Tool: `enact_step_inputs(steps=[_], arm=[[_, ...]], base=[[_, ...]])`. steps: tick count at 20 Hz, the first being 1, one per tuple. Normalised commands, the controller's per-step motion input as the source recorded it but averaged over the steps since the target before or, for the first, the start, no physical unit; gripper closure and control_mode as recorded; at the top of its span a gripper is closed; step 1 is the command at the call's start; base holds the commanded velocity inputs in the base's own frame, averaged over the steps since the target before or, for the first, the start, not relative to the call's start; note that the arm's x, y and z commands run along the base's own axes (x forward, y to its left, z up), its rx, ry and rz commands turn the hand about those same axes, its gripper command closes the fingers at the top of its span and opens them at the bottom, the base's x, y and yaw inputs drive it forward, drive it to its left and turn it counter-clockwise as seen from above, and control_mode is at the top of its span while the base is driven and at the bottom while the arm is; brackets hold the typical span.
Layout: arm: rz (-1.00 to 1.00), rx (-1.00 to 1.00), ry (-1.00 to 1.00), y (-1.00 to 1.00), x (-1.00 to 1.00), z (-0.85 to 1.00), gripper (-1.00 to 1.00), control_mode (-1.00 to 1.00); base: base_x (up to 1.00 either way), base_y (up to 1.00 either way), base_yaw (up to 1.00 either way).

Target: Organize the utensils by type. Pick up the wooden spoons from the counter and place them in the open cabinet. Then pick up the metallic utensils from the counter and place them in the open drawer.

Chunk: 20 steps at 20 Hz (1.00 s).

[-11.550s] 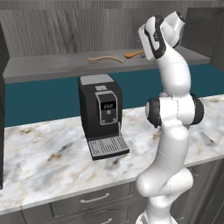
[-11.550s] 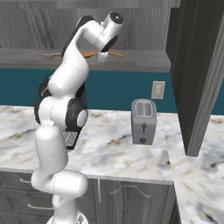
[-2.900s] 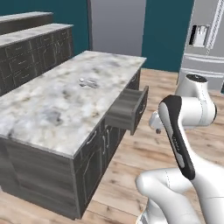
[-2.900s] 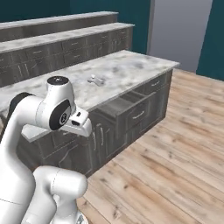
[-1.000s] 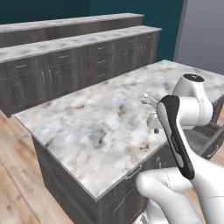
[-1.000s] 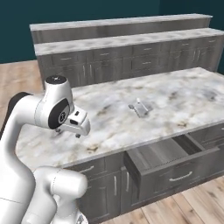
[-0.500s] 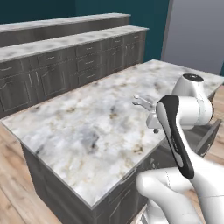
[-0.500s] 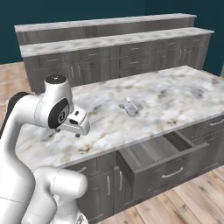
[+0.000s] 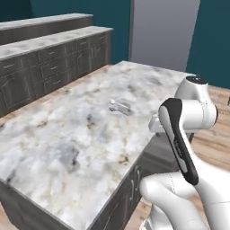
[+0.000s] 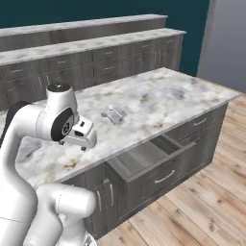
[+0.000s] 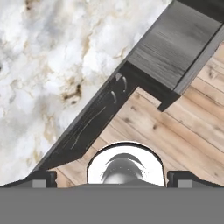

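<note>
Simulated kitchen, seen from 3 cameras. Marble counter [image 9: 67, 130] forming an island, with small silver metallic utensils [image 9: 119, 107] lying together near its middle; exact count too small to tell. Below the counter's front edge, open drawer [image 10: 144, 161] pulled out, grey inside. Gripper [image 11: 112, 178] folded in close to the arm, above the counter edge and wooden floor [image 10: 202, 206], well apart from the utensils. Finger tips spread fully wide at the bottom corners of the hand view, holding nothing. Long rows of grey cabinets [image 10: 96, 60] behind.
</note>
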Motion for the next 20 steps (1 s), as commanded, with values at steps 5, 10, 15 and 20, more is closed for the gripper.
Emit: enact_step_inputs(steps=[5,10,15,20], arm=[[0.00,0.00,0.00,0.00,0.00,0.00,-1.00,1.00],[0.00,0.00,0.00,0.00,0.00,0.00,-1.00,1.00],[0.00,0.00,0.00,0.00,0.00,0.00,-1.00,1.00],[0.00,0.00,0.00,0.00,0.00,0.00,-1.00,1.00]], base=[[0.35,-0.33,-0.43],[0.43,-0.13,-0.36],[0.28,0.01,-0.30],[0.18,0.13,-0.22]])
